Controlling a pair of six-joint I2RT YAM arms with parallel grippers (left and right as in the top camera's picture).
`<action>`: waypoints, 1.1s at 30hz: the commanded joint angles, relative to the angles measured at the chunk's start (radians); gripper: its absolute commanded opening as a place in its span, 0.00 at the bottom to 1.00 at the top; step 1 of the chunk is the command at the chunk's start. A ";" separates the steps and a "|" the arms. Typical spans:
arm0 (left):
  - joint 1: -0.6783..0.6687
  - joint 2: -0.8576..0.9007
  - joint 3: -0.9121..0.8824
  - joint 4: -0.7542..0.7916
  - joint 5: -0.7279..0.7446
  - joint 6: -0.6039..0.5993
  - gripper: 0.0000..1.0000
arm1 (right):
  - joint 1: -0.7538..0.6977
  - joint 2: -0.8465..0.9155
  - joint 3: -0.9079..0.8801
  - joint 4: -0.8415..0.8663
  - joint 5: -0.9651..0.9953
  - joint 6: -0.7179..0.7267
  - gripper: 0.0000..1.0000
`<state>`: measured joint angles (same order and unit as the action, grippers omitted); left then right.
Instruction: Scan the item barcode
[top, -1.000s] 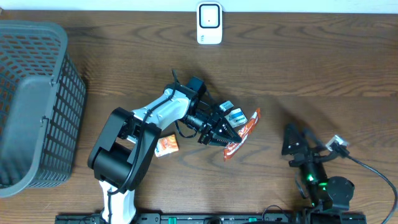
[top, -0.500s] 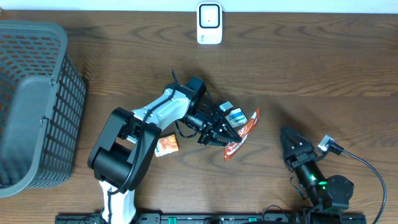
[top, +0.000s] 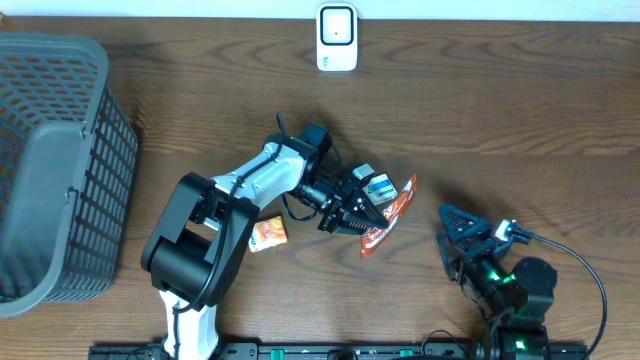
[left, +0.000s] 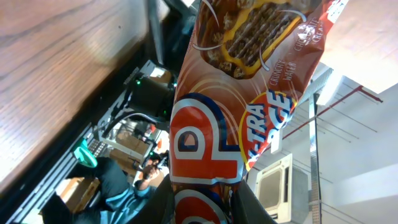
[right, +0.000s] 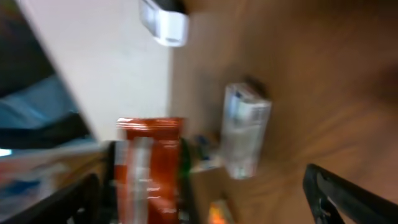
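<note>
**Packet gripped, scan not yet made**

The left tool (top: 358, 215) is clamped nearly shut on the middle part of the orange snack packet (top: 390, 212), over the middle of the worktop (top: 520, 110). The left wrist view shows only the printed front, with no barcode visible. The white scanner (top: 337, 37) stands at the far edge, well apart from the packet. The right tool (top: 455, 228) is spread wide and empty, near the packet on its right side.

Judgement: the pickup is done. What is left is to carry the packet to the scanner and turn its barcode face toward it.
</note>
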<state>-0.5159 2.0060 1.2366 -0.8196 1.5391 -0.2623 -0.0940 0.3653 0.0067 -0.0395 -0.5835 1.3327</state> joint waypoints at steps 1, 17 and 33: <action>0.003 0.003 0.004 0.000 -0.006 -0.002 0.07 | 0.004 0.123 -0.001 0.043 -0.010 -0.186 0.99; 0.003 0.003 0.004 0.000 -0.006 -0.006 0.08 | 0.031 0.453 -0.001 0.551 -0.089 0.102 0.99; 0.003 0.003 0.004 0.000 -0.006 -0.006 0.07 | 0.187 0.545 0.000 0.753 0.089 0.246 0.90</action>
<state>-0.5159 2.0060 1.2366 -0.8177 1.5219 -0.2661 0.0635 0.9051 0.0063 0.7128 -0.5743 1.5604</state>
